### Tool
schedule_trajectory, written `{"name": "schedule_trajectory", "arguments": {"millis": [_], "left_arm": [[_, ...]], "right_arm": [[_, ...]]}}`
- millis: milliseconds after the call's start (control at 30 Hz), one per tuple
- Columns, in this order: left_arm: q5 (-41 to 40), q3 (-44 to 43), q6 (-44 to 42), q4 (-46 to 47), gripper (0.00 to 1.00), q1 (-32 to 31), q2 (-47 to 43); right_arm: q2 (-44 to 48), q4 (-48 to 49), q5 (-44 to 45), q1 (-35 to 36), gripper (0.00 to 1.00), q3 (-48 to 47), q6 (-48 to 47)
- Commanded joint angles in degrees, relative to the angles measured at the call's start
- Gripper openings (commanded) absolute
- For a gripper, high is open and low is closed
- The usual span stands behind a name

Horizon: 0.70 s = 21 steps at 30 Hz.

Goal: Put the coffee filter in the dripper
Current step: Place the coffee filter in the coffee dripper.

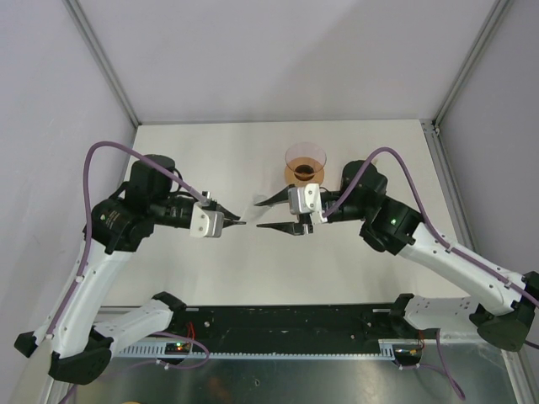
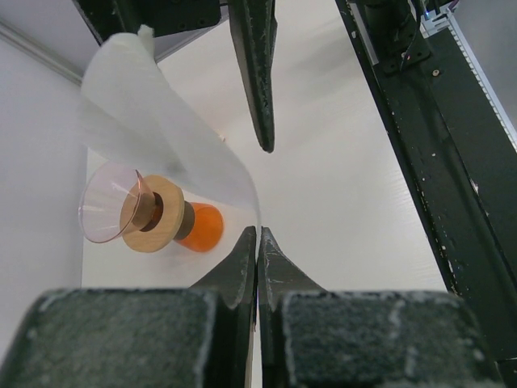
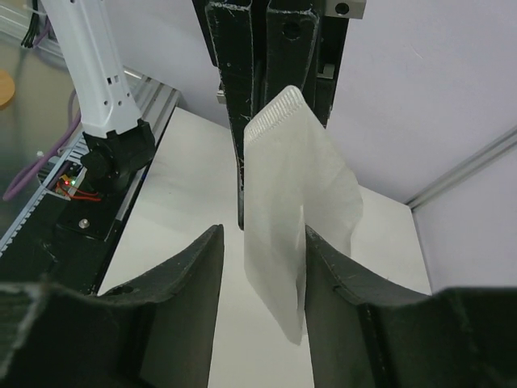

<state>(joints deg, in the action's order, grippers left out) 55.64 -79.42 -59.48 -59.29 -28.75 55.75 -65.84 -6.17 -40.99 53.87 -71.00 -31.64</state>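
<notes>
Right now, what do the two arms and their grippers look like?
The left arm and right arm are white with black joints; each carries a purple cable. The left gripper and right gripper have white bodies and slim, dark, pointed fingers.

One filter [image 2: 153, 121], one dripper [image 2: 109, 202]

The left arm [image 1: 84, 278] and the right arm [image 1: 450, 255] both bend inward over the table, so their grippers face each other tip to tip. The left gripper [image 1: 242, 223] has its jaws pressed together on an edge of the coffee filter [image 2: 161, 129]. The right gripper [image 1: 258, 215] holds its jaws apart.
</notes>
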Motion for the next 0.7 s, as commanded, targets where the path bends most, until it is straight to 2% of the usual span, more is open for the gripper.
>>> {"name": "schedule_trajectory", "arguments": {"millis": [0, 33, 100, 133, 233, 267, 300, 367, 433, 533, 667], "left_arm": [[0.3, -2.3, 0.2, -0.1, 0.00, -0.5, -0.1], [0.2, -2.4, 0.3, -0.1, 0.00, -0.5, -0.1], [0.1, -2.6, 1.1, 0.1, 0.00, -0.5, -0.1], [-0.3, -2.6, 1.8, 0.3, 0.00, -0.5, -0.1], [-2.5, -2.4, 4.8, 2.6, 0.00, -0.4, -0.2], [-3.4, -2.2, 6.4, 3.6, 0.03, -0.4, -0.2], [-4.0, -2.1, 7.7, 4.1, 0.11, -0.4, -0.3], [-4.7, -1.6, 10.7, 5.2, 0.41, -0.4, -0.5], [-6.0, -1.3, 16.9, 7.2, 0.62, -0.4, -0.8], [-10.2, -1.8, 29.3, 12.5, 0.75, -0.3, -0.6], [-14.0, -6.2, 42.3, 14.0, 0.79, -0.2, 2.4]], "right_arm": [[-0.4, 1.6, 1.0, 0.7, 0.40, -2.6, 1.0], [-0.6, 1.9, 1.2, 0.7, 0.35, -2.6, 1.3], [-0.8, 1.8, 1.9, 0.6, 0.13, -2.6, 1.9], [-0.8, 1.4, 2.4, 0.5, 0.07, -2.6, 2.1], [-0.3, -1.6, 5.4, 0.7, 0.01, -2.6, 1.4], [0.0, -3.7, 8.0, 1.1, 0.00, -2.6, 0.2], [0.5, -5.4, 11.8, 1.6, 0.00, -2.6, -1.0], [1.5, -8.8, 20.0, 3.6, 0.00, -2.2, -5.5], [2.5, -12.5, 29.4, 6.9, 0.00, -0.6, -14.8], [3.3, -16.3, 41.5, 13.9, 0.00, 3.1, -29.8], [2.2, -17.6, 53.6, 22.0, 0.00, 5.5, -43.1]]}}
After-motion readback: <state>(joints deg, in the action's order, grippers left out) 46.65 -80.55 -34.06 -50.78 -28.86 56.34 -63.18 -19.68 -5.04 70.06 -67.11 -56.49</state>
